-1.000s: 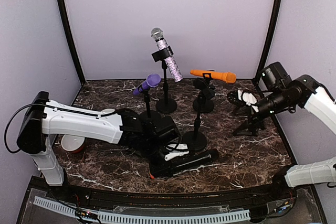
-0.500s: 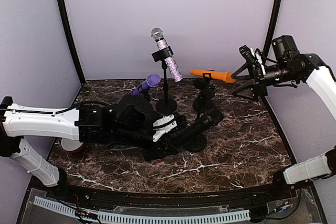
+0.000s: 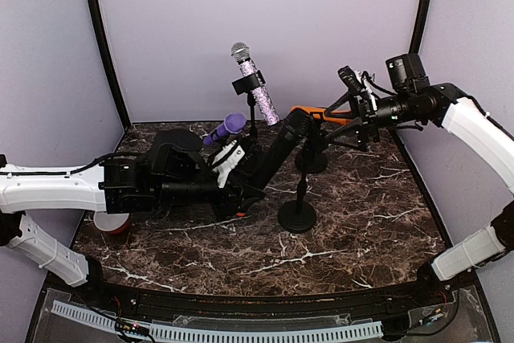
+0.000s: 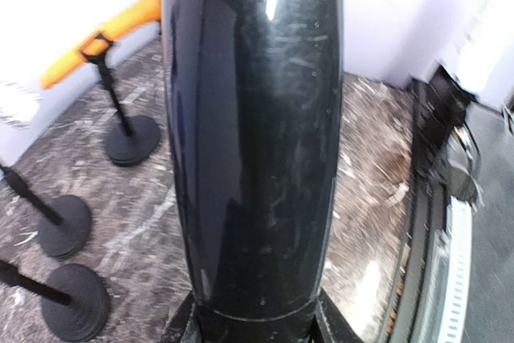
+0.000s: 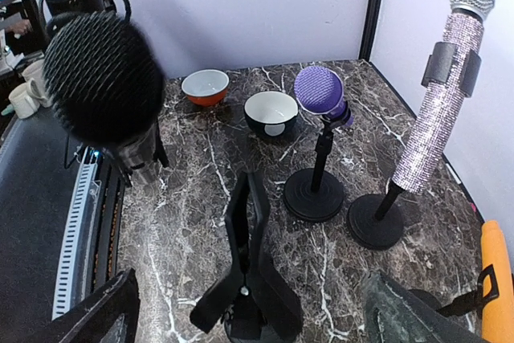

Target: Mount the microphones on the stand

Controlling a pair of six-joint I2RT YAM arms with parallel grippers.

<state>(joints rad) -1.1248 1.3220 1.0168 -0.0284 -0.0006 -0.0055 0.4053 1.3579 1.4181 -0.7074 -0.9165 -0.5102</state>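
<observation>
A black microphone with an orange end hangs tilted above the table, and my left gripper is shut on its lower body. Its mesh head is up near the top of the empty stand. That stand's open clip lies below my right gripper, which is open and holds nothing. In the top view the right gripper hovers above the stands. The purple microphone, the glittery lilac one and the orange one each sit clipped on a stand.
A white-and-red bowl and a dark bowl stand at the table's left side. Four round stand bases crowd the middle and back. Purple walls close the table in behind and at both sides.
My left arm has lifted the black microphone off the table and tilted its head up toward the empty stand. The right arm swung up and left over the stands, its jaws widening.
</observation>
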